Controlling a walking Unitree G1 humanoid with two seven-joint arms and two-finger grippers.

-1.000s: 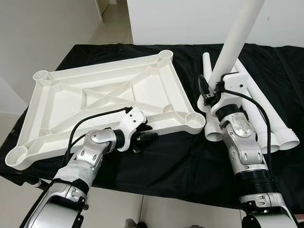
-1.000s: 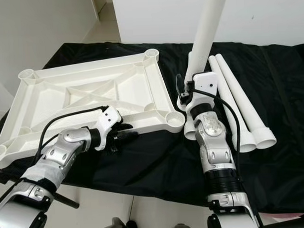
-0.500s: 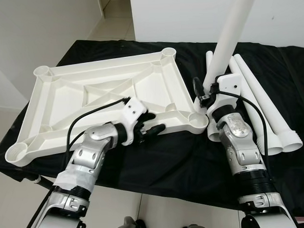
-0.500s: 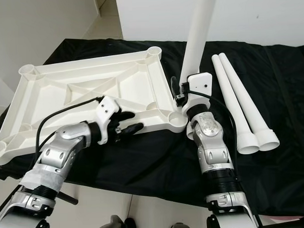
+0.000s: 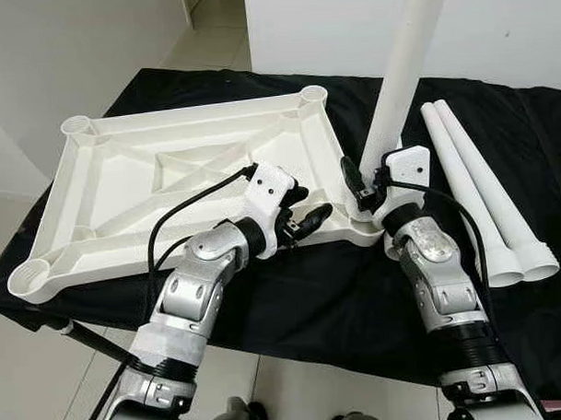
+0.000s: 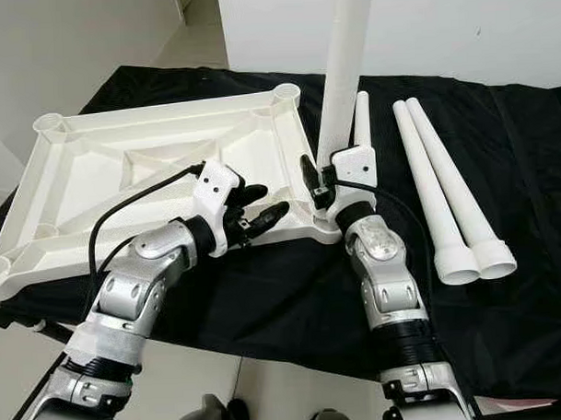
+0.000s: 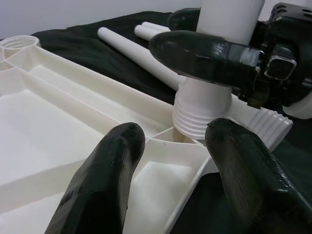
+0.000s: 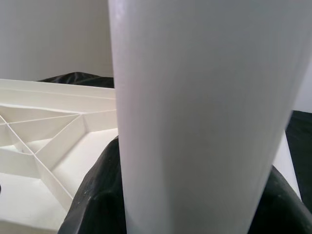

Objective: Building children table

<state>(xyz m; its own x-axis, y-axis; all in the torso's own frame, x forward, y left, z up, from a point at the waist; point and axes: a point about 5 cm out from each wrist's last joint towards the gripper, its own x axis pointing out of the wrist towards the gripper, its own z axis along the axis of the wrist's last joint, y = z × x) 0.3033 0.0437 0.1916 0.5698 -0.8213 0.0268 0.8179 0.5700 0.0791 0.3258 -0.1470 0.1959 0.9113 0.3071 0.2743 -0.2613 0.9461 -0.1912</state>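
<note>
The white table top (image 5: 123, 183) lies upside down on the black cloth, ribs up. My right gripper (image 5: 364, 187) is shut on a white table leg (image 5: 402, 72) and holds it upright. The leg's threaded end (image 7: 201, 113) sits just over the socket at the near right corner (image 5: 361, 228). My left gripper (image 5: 308, 204) is open over the top's near rim, close to the left of that corner. Its two fingertips (image 7: 112, 151) straddle the rim without gripping. In the right wrist view the leg (image 8: 204, 117) stands between the black fingers.
Two more white legs (image 5: 483, 194) lie side by side on the cloth at the right, and a third leg (image 6: 361, 115) lies behind the held one. The black table's near edge (image 5: 294, 343) runs below my arms, with pale floor beyond it.
My right arm has carried the upright leg leftward to the near right corner socket. My left gripper has moved right along the near rim toward that corner.
</note>
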